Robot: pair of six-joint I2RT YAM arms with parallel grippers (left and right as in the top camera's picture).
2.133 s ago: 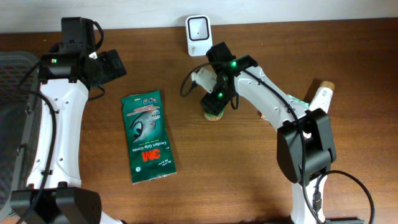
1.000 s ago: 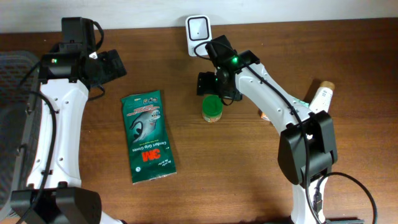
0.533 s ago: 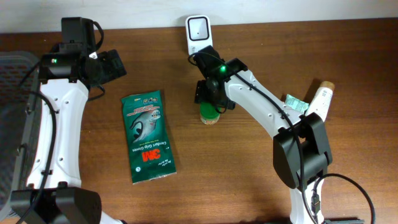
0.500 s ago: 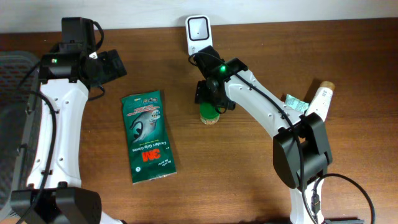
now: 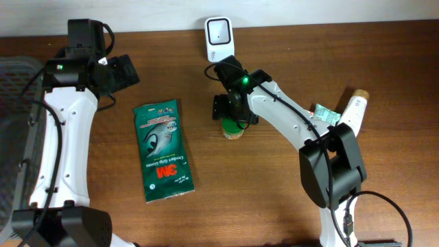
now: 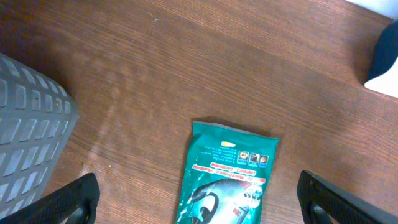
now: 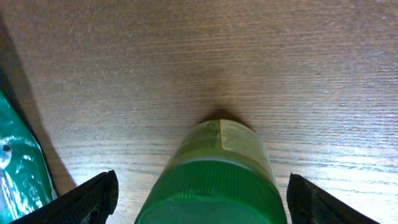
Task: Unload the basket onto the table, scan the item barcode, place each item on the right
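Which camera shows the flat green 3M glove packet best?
The overhead view: the flat green 3M glove packet lies whole, logo visible. The left wrist view crops the packet; the right wrist view catches only its corner.

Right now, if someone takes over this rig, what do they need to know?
Left pincer: open, empty, hovering beyond the green packet.
Right pincer: open, straddling the green-capped jar, which stands upright on the table; no grip yet.
White scanner: at the back edge, just beyond the jar.
Done: right pincer lined up on the jar.
Left: close, lift, turn the jar's barcode to the scanner. No barcode in view.
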